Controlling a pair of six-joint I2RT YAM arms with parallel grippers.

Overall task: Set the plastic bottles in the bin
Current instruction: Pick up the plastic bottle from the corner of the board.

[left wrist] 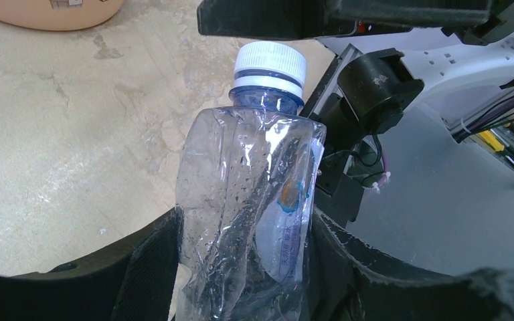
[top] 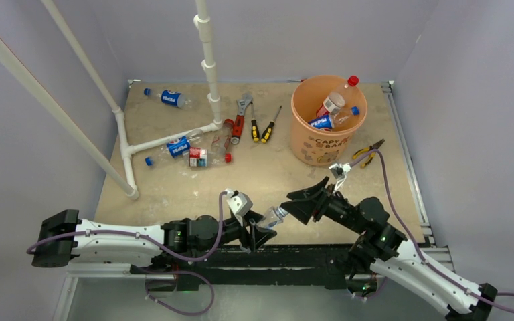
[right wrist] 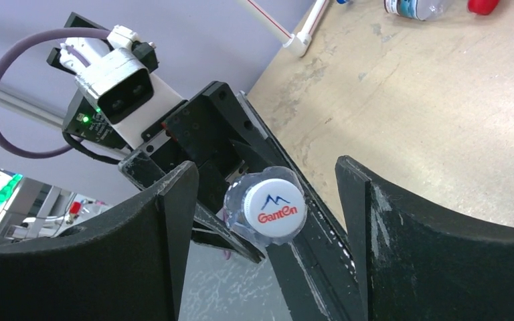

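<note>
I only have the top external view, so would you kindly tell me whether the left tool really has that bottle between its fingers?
Observer: Yes, the left wrist view shows the left tool shut on the bottle, around its crumpled clear body.
Operator: Thank you. What sort of cap does it have?
Observer: The cap is white and reads Ganten under a blue mountain mark.
Operator: Is the right tool touching it?
Observer: No. The right tool is open, with a finger on either side of the cap and a gap on each side.
</note>
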